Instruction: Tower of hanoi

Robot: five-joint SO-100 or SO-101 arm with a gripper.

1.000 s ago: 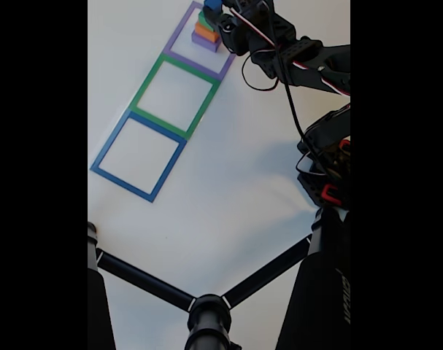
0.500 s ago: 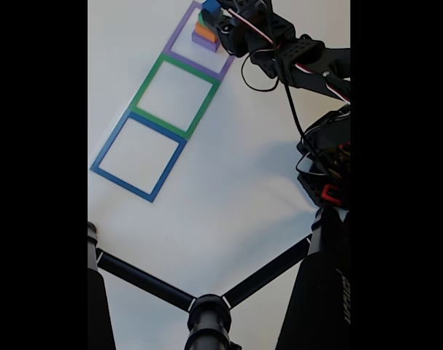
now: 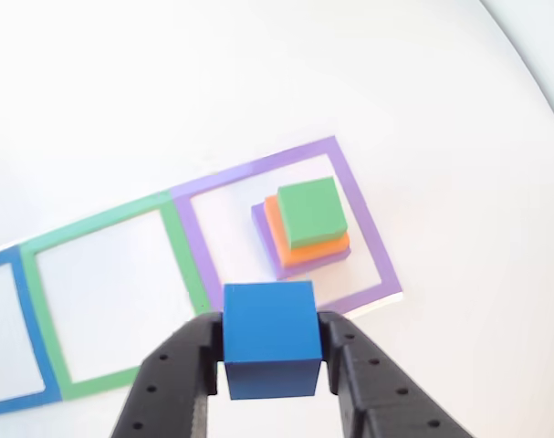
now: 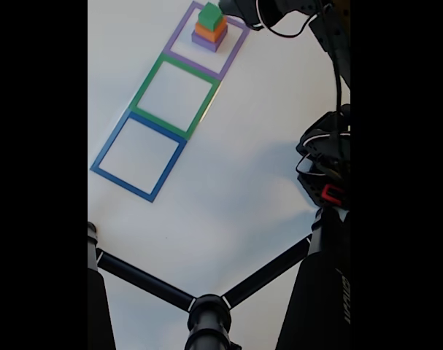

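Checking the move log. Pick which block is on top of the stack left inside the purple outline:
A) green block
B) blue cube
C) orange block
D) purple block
A: the green block tops the stack, over the orange block and the purple block, while the hand holds the blue cube apart from it.

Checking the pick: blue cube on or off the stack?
Off. The hand grips the blue cube on both sides, above the table; the green block tops the stack.

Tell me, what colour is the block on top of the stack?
Green, resting on the orange block; it shows best in the other view.
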